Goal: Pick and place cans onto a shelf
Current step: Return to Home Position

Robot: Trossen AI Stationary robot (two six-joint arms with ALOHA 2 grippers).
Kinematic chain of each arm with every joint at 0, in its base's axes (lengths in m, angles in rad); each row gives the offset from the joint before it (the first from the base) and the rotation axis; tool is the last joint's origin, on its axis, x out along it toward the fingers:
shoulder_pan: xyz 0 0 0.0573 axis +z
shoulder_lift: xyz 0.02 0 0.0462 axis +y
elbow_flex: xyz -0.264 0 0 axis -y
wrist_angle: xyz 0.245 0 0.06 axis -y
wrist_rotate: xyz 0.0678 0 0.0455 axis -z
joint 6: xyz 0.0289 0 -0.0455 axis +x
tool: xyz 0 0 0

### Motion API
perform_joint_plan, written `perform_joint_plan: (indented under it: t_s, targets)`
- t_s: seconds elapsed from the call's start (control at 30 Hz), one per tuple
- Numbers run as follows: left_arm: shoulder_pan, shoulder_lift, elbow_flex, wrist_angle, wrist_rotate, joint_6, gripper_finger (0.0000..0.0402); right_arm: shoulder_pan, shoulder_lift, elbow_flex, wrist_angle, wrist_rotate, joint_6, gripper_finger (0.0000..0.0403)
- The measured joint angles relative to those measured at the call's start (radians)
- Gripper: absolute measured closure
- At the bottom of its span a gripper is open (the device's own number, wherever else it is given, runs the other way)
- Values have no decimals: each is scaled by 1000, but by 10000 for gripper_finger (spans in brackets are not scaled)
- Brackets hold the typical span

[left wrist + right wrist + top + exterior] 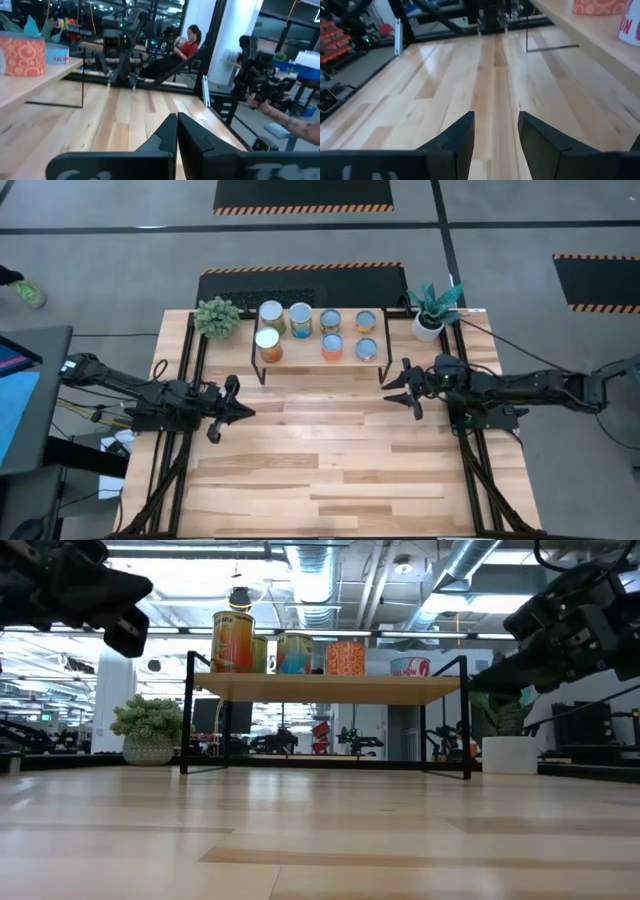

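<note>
Overhead, seven cans (301,319) stand on the shelf (300,352) — left tool (238,412) pinched together, right tool (404,388) apart.

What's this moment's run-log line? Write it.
cans: seven on shelf | left gripper: shut, empty, raised | right gripper: open, empty, raised near shelf's right end

cans (300,314): shiny metal tops; shelf (300,352): pale wood, black metal legs; tabletop (330,465): smooth wood

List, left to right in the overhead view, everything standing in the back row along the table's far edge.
Bushy green plant → first can → second can → third can → fourth can → spiky plant in a white pot.
</note>
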Motion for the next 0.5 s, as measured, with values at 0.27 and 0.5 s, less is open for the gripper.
perform_joint_plan:
  t_s: [0.27, 0.5]
  targets:
    - [9, -96, -1, -76, -17, -1, 402, -105, -22, -43, 124, -129, 4, 227]
    - [8, -236, -2, -200, -18, -1, 402, -252, -40, -43, 129, -245, 42, 231]
